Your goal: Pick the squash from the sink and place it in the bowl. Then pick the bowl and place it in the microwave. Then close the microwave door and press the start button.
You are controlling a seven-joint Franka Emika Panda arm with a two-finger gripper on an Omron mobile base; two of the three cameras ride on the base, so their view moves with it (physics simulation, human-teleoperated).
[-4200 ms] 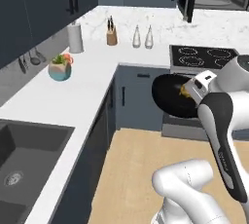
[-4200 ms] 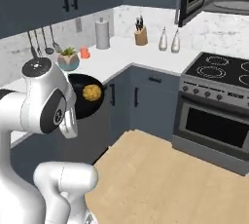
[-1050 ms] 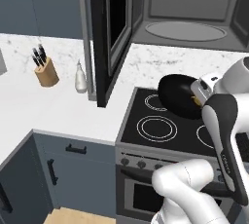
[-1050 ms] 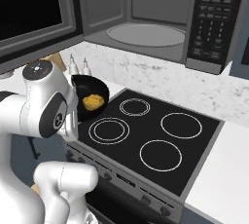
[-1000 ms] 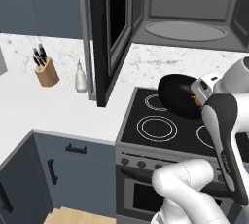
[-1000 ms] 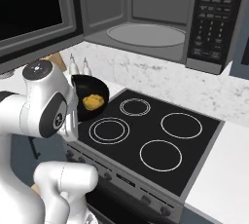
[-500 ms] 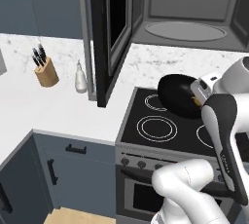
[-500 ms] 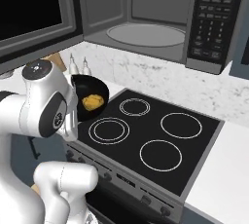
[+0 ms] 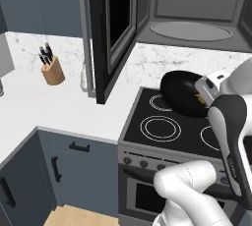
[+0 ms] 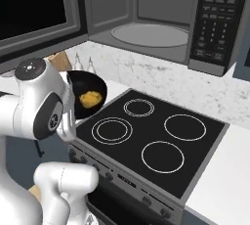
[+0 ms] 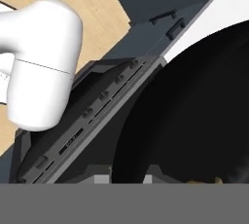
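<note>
My gripper is shut on the rim of the glossy black bowl, holding it in the air near the stove's front left. The yellow-orange squash lies inside the bowl. In the hand view the bowl looms dark, its rim between my fingertips, with a sliver of squash at the bottom. Above, the microwave stands with its cavity and grey turntable exposed. The microwave door is swung open to the left. The sink is out of view.
A black stove top with four burner rings lies below the bowl. The microwave's button panel is at the right of the cavity. A knife block and a bottle stand on the white counter to the left.
Since the earliest frames the base has driven from the counter corner to the stove and microwave, so the whole view shifted. Over the last second the arm and bowl have moved up a little.
</note>
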